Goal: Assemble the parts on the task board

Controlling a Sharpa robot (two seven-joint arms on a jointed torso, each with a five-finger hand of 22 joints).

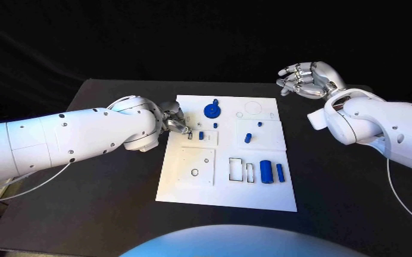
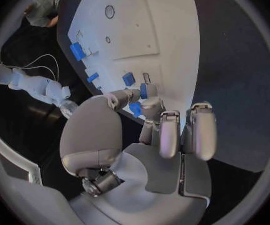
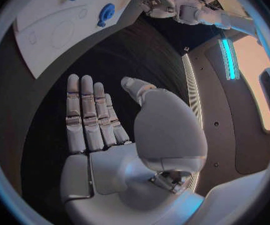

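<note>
The white task board [image 1: 225,194] lies in the middle of the black table. My left hand [image 1: 174,120] is at its left edge, low over the board [image 2: 160,25]. Thumb and a finger pinch a small blue part [image 2: 135,109] there, close to another small blue piece [image 1: 201,135]. A blue round disc [image 1: 211,112] stands near the board's far side, a blue peg [image 1: 246,137] in the middle, and a blue cylinder [image 1: 266,171] beside a blue bar [image 1: 280,172] near the front. My right hand [image 1: 305,80] hovers off the board's far right corner, fingers spread, holding nothing [image 3: 94,117].
Black outlined slots [image 1: 240,169] and a square plate with holes [image 1: 197,166] mark the board's near half. Bare black table [image 1: 343,191] lies to the right and left of the board. My right forearm [image 1: 369,123] hangs over the table's right side.
</note>
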